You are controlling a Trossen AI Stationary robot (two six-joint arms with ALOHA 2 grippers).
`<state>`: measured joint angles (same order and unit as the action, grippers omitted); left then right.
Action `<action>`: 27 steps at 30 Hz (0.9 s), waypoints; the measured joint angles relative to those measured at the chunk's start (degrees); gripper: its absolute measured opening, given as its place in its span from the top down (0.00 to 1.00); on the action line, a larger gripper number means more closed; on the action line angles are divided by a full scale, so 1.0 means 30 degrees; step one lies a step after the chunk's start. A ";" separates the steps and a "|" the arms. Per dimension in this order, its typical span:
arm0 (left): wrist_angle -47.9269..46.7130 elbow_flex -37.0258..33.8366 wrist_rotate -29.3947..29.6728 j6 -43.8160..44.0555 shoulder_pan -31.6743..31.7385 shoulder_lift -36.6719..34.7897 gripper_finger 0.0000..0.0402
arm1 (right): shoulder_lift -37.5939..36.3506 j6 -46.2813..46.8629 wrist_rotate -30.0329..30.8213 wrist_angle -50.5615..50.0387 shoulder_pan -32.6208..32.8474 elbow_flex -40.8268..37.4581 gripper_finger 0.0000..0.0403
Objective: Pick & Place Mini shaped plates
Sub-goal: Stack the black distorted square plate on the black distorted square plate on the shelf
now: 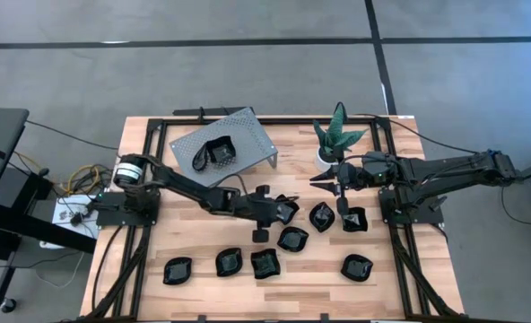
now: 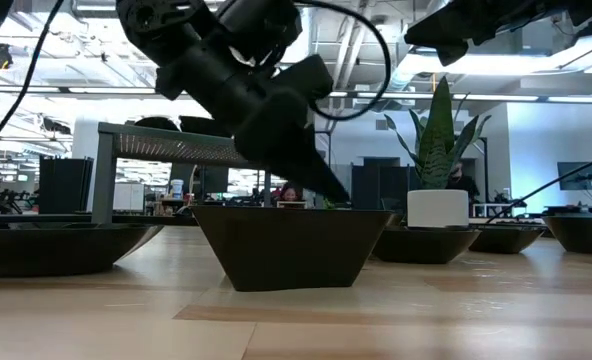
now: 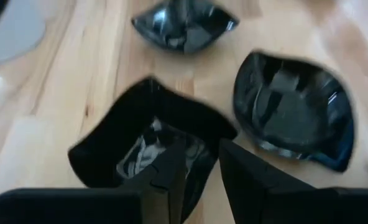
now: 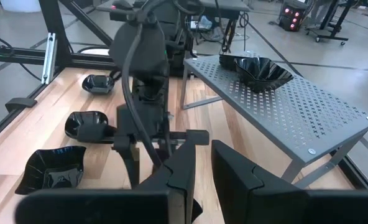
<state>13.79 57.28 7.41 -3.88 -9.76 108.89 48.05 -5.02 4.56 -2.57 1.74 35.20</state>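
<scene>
The left gripper (image 3: 199, 180) is low over the table's middle, its fingers straddling the rim of a squarish black dish (image 3: 153, 140) but not yet closed on it. The right gripper (image 1: 324, 182) hovers near the plant (image 1: 339, 135), fingers narrow, holding nothing. Other dishes lie scattered nearby; two sit on the metal stand (image 1: 256, 135).

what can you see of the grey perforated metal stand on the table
The grey perforated metal stand is a flat sheet of light grey metal dotted with rows of small holes, raised on thin legs like a low shelf. It sits at the table's far edge, left of the green spiky plant, turned slightly askew. Two glossy black wavy-rimmed dishes rest on top. Neither gripper touches it.
</scene>
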 joint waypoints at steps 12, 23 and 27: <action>-0.0796 -0.0035 -0.0064 -0.0627 0.0037 0.0748 0.77 | 0.0000 0.0015 0.0000 -0.0124 0.0000 -0.0001 0.88; -0.0854 -0.0072 0.1390 -0.1130 0.0193 0.0391 0.98 | 0.0000 0.0036 0.0000 -0.0133 0.0000 -0.0007 0.88; -0.0878 0.0196 0.1731 0.0157 -0.0877 -0.1093 0.98 | 0.0000 0.0036 -0.0005 -0.0133 -0.0007 -0.0002 0.88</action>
<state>11.16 57.86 12.60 -3.41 -12.39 105.61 48.05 -4.91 4.54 -2.97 1.72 35.19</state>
